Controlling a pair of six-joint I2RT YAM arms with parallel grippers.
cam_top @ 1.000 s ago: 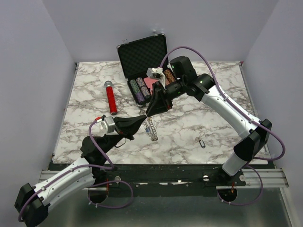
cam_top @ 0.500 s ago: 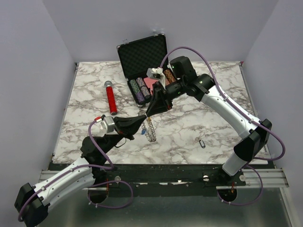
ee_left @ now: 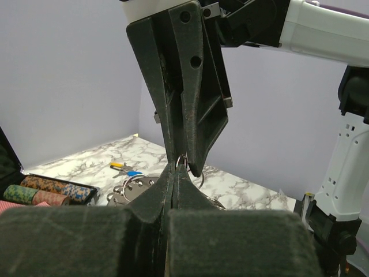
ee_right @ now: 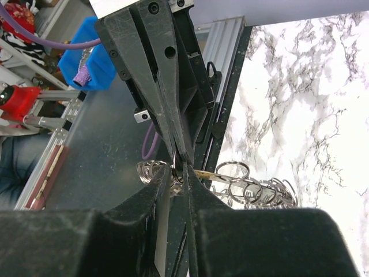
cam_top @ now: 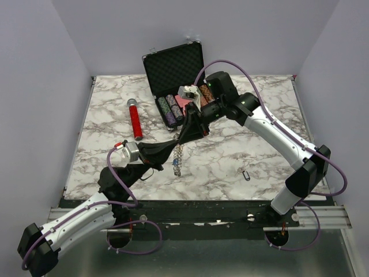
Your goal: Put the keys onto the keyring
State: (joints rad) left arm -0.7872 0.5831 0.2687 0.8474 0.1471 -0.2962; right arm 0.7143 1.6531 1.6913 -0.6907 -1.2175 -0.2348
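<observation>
Both claws meet tip to tip above mid-table. The left gripper (cam_top: pixel 173 145) is clamped tight and the right gripper (cam_top: pixel 184 137) pinched narrow, both on the keyring (cam_top: pixel 179 157), which dangles straight below (a dark-tagged key (cam_top: pixel 246 175) lies well off, nearer the right arm).

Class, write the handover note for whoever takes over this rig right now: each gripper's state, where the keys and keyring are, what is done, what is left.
The left gripper is shut on the keyring, pinching its wire at the fingertips.
The right gripper is slightly open at the same spot from the opposite side.
The keyring hangs below both, over the middle of the table.
The black-tagged key lies alone on the table by the right arm, off the ring.
The yellow-tagged key and blue-tagged key show beside the ring bunch; I cannot tell whether they are threaded.
Left: thread the black-tagged key and check the other two.
</observation>
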